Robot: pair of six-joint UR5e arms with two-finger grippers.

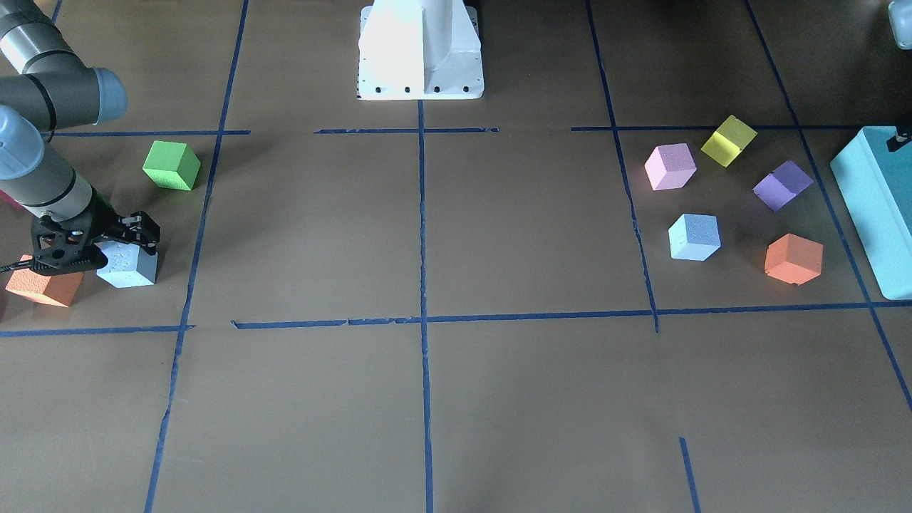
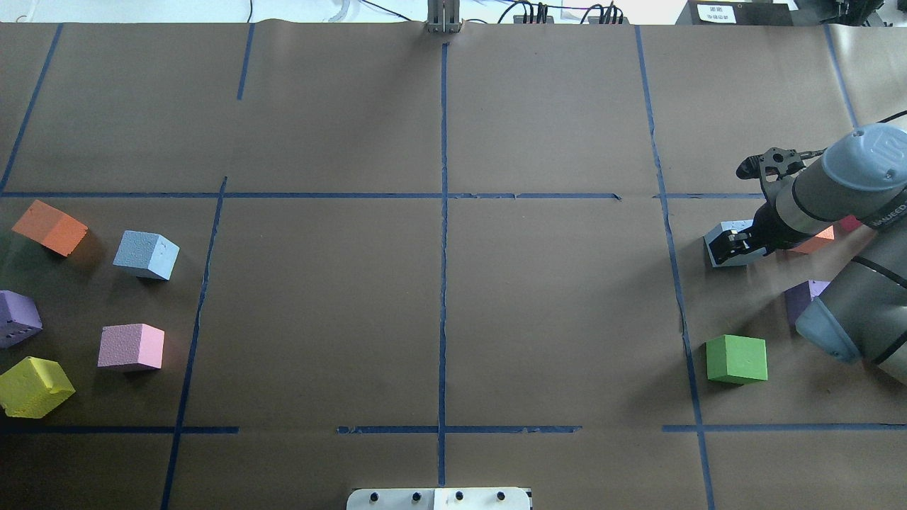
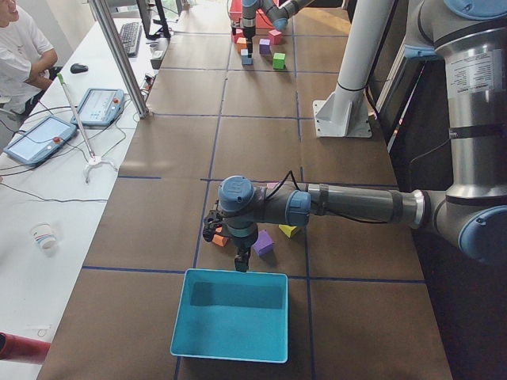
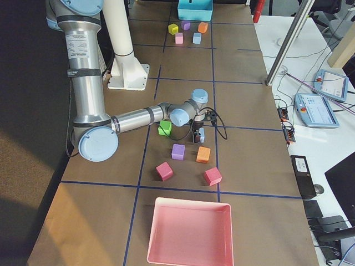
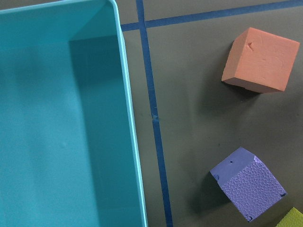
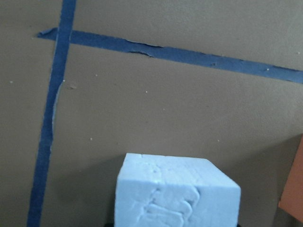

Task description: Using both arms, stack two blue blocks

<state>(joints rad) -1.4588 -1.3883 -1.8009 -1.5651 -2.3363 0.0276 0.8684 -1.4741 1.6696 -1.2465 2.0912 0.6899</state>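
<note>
One light-blue block (image 1: 132, 269) sits on the table at my right side; it also shows in the overhead view (image 2: 720, 232) and fills the bottom of the right wrist view (image 6: 177, 194). My right gripper (image 1: 114, 248) is down over it with its fingers closing on the block's sides, and it shows in the overhead view (image 2: 734, 248) too. The second light-blue block (image 1: 693, 237) lies free on my left side (image 2: 147, 254). My left gripper (image 3: 242, 260) hangs over the near rim of the teal box (image 3: 230, 313). I cannot tell whether it is open or shut.
An orange cube (image 1: 43, 286) touches or nearly touches the first blue block; a green cube (image 1: 172, 165) lies nearby. Pink (image 1: 670, 167), yellow (image 1: 728, 140), purple (image 1: 782, 184) and orange (image 1: 793, 258) cubes surround the second blue block. A pink tray (image 4: 188, 233) lies at my far right.
</note>
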